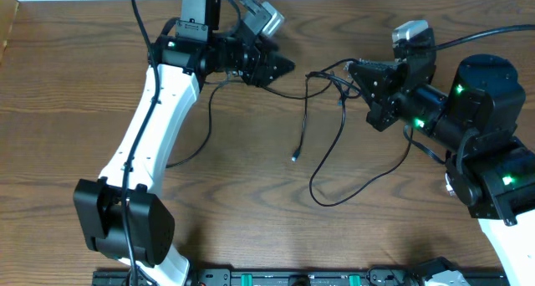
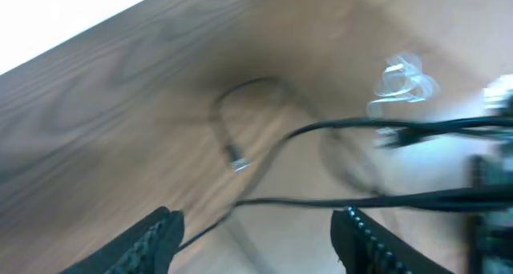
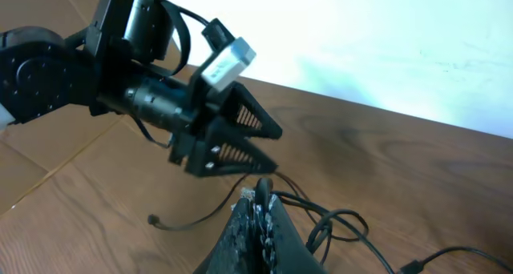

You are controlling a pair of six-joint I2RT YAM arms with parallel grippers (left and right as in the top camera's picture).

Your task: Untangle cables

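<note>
Table [image 1: 75, 85] of brown wood spreads beneath my arms. Left jaws stand apart with nothing between them. Right jaws are clamped on the black cables [image 1: 306, 102], which stretch between both. One plug [image 1: 295, 158] lies on the table.

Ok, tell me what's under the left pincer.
Under the open left pincer, a black cable crosses beyond its fingers, above the wooden table. On it, a loose strand ends in a small plug. The table right beneath the fingers is visible, and the view is blurred.

Smooth wood-grain table [image 1: 251, 215], thin matt black cables [image 1: 303, 123], glossy white plastic arm shell [image 1: 146, 135]
</note>
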